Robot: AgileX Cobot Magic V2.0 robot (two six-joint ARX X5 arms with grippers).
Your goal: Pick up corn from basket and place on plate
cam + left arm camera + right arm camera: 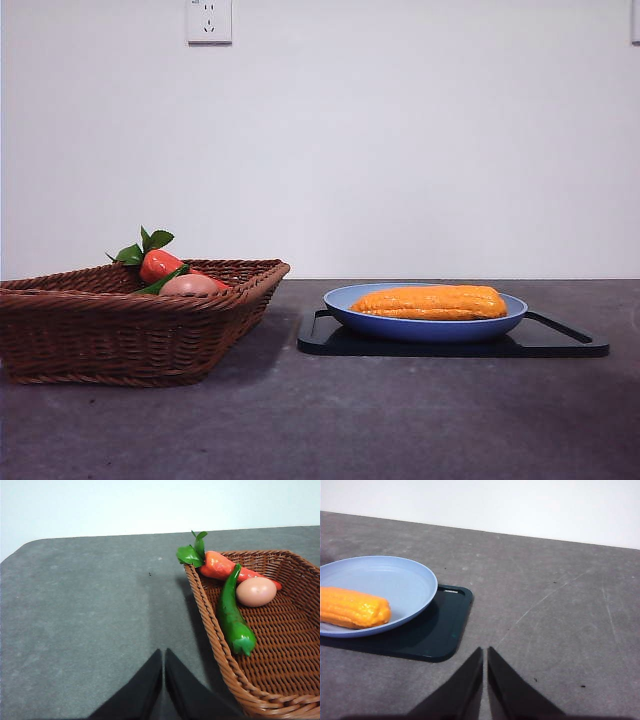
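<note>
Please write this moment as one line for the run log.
corn: lying on plate | basket: no corn inside | left gripper: shut, beside basket | right gripper: shut, beside plate

Corn (352,608) and plate (427,582) cut by right-wrist frame edge.

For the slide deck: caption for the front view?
Corn resting on the blue plate atop a black tray, wicker basket alongside.
</note>
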